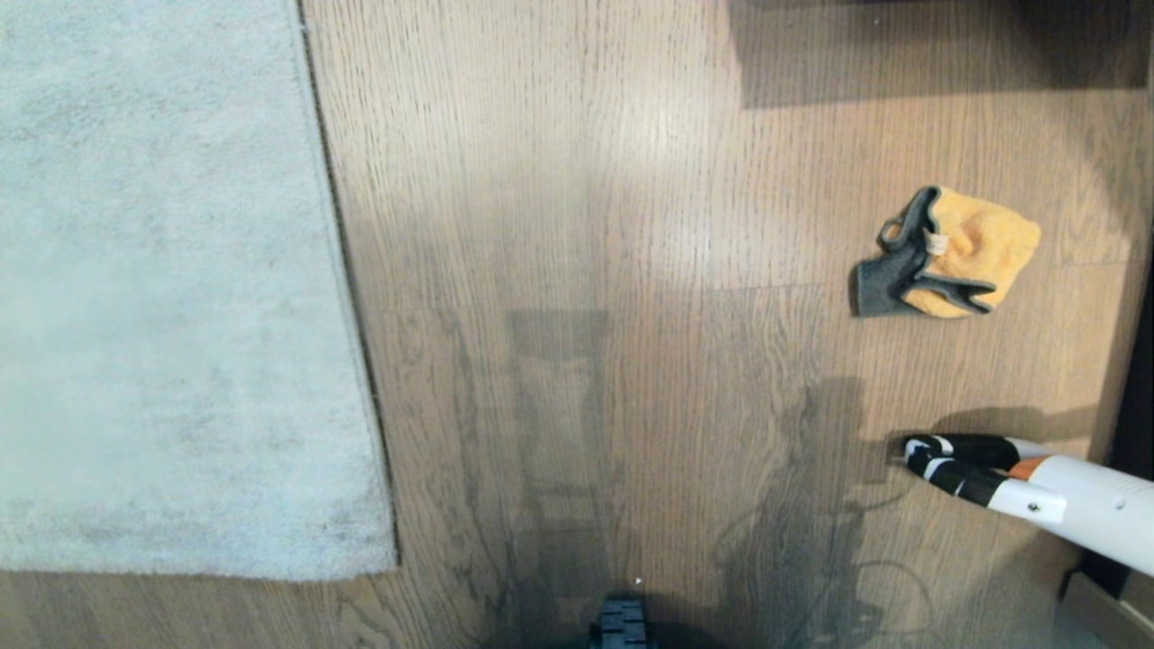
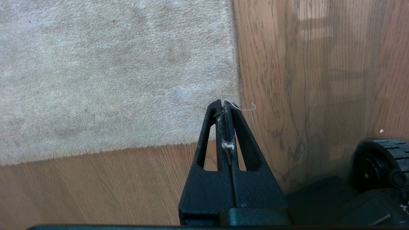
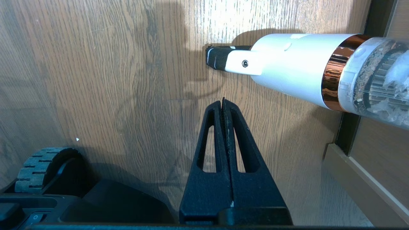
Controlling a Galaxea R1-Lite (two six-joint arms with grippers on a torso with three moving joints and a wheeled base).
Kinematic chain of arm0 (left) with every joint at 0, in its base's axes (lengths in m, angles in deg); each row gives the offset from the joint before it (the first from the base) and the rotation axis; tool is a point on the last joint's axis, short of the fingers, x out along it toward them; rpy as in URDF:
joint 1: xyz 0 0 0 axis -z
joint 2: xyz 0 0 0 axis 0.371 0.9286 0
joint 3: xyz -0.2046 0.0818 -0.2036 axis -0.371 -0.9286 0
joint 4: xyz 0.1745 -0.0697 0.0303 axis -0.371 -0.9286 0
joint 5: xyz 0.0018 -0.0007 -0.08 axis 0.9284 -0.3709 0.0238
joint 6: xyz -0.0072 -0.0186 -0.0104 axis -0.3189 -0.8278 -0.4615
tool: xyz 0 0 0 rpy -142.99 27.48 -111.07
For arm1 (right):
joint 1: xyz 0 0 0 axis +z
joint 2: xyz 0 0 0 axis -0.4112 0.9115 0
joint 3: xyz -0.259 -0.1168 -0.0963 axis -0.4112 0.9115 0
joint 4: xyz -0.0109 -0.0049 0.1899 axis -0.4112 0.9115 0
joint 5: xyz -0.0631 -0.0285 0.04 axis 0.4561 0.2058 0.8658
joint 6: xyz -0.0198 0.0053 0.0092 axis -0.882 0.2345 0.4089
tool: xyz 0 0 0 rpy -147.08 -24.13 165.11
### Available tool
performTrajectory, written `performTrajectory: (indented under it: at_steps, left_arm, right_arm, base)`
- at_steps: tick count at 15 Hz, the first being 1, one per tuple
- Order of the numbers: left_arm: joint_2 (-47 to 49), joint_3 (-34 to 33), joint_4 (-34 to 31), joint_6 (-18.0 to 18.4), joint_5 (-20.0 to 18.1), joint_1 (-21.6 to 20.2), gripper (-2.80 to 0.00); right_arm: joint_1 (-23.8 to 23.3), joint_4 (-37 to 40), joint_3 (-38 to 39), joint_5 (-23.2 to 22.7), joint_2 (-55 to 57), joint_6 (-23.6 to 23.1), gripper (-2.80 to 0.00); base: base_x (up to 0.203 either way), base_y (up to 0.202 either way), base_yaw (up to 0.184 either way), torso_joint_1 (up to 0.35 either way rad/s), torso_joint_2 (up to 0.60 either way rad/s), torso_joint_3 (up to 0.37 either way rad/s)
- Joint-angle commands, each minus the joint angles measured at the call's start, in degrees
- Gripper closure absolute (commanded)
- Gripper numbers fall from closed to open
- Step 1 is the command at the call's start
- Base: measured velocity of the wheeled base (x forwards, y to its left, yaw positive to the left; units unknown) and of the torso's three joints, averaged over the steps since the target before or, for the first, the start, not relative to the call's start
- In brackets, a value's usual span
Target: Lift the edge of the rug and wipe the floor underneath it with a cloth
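**Both claws closed and empty; cloth on bare floor, rug lying flat**

The left claw [image 2: 224, 103] hangs over the near corner of the rug, its two black fingers pressed together with nothing gripped; wisps of lint and one pale thread cling to the tips. Seen from the left wrist, the rug edge [image 2: 237, 64] runs just beside the claw tips, and the corner lies right under them, flat on the floor [image 2: 319, 80].

The right claw [image 3: 222, 101] is likewise closed on nothing and hangs above bare planks. Near its tips lies a handheld vacuum [image 3: 287, 67], white-bodied with a copper band, a clear dust cup and a black nozzle resting on the floor. The cloth does not show in the right wrist view.

From the head camera neither claw is in sight. The cloth [image 1: 978, 252] lies crumpled on the floor toward the right side, well apart from the rug, with the vacuum's nozzle between it and the robot. It is fluffy mustard-orange, with its dark grey reverse and trim folded out along the side facing the rug, and a small pale tag shows.

The rug is pale grey-beige, short-piled, filling the left side; its straight thin edge casts a dark line on the brown wood-grain planks, which carry a soft sheen.
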Motion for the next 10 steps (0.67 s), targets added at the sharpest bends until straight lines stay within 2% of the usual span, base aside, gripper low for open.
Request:
performTrajectory:
  at_steps: [1,4,7,10]
  left_arm:
    - [-0.02,-0.01,0.02,0.02,-0.01,0.02,0.00]
    - [-0.02,-0.01,-0.09,-0.84,0.33,-0.01,0.00]
    - [-0.02,-0.01,-0.66,-8.00,1.85,-0.04,0.00]
    - [-0.02,-0.01,-0.77,-8.15,2.01,-0.03,0.00]
  right_arm:
    - [0.00,0.01,0.00,0.02,0.21,-0.04,0.00]
    - [0.00,0.01,0.00,0.02,0.21,-0.04,0.00]
    - [0.00,0.01,0.00,0.02,0.21,-0.12,0.00]
    - [0.00,0.01,0.00,-0.02,0.21,-0.04,0.00]
  base:
    - [0.000,0.000,0.000,0.000,0.00,0.000]
    - [0.000,0.000,0.000,0.000,0.00,0.000]
    - [0.000,0.000,0.000,0.000,0.00,0.000]
    - [0.000,0.000,0.000,0.000,0.00,0.000]
